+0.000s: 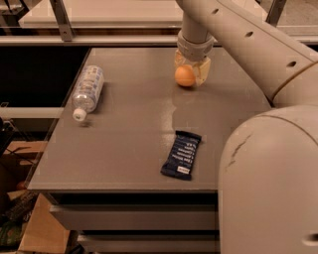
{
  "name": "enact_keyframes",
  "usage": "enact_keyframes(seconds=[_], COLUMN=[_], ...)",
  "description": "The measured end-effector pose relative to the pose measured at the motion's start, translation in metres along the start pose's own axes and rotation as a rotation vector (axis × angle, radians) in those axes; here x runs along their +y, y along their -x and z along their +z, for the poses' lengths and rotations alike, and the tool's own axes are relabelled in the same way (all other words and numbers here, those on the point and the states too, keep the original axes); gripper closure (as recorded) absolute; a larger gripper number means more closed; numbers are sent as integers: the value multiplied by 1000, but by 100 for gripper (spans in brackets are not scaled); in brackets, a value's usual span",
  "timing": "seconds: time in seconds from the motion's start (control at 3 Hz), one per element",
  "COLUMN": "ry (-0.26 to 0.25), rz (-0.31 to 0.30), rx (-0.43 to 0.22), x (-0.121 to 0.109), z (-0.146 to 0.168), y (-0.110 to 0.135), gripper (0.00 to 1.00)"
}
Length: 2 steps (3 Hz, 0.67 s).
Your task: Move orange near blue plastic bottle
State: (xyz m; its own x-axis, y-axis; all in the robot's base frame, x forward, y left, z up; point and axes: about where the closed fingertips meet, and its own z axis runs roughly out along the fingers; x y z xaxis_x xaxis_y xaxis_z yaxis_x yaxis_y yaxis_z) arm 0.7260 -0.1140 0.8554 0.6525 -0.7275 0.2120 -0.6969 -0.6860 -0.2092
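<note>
The orange (184, 77) rests on the grey table (124, 139) at the back, right of centre. My gripper (193, 73) hangs from the arm that comes in from the upper right and is down over the orange, right against it. The blue plastic bottle (88, 90) lies on its side near the table's left edge, with its white cap pointing toward the front. It lies far to the left of the orange and the gripper.
A dark blue snack-bar wrapper (181, 154) lies flat near the table's front edge, right of centre. My arm's large pale body (268, 188) fills the lower right. A second table top (109, 12) stands behind. Cardboard boxes (39, 233) sit on the floor at the lower left.
</note>
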Motion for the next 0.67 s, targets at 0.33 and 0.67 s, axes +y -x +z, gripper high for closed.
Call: enact_keyframes(seconds=[0.33,0.67], ry=[2,-19], rz=[-11,-34], rx=[-3,-5], x=[-1,-4], z=[3,-8], y=[0,4], gripper=[64,87])
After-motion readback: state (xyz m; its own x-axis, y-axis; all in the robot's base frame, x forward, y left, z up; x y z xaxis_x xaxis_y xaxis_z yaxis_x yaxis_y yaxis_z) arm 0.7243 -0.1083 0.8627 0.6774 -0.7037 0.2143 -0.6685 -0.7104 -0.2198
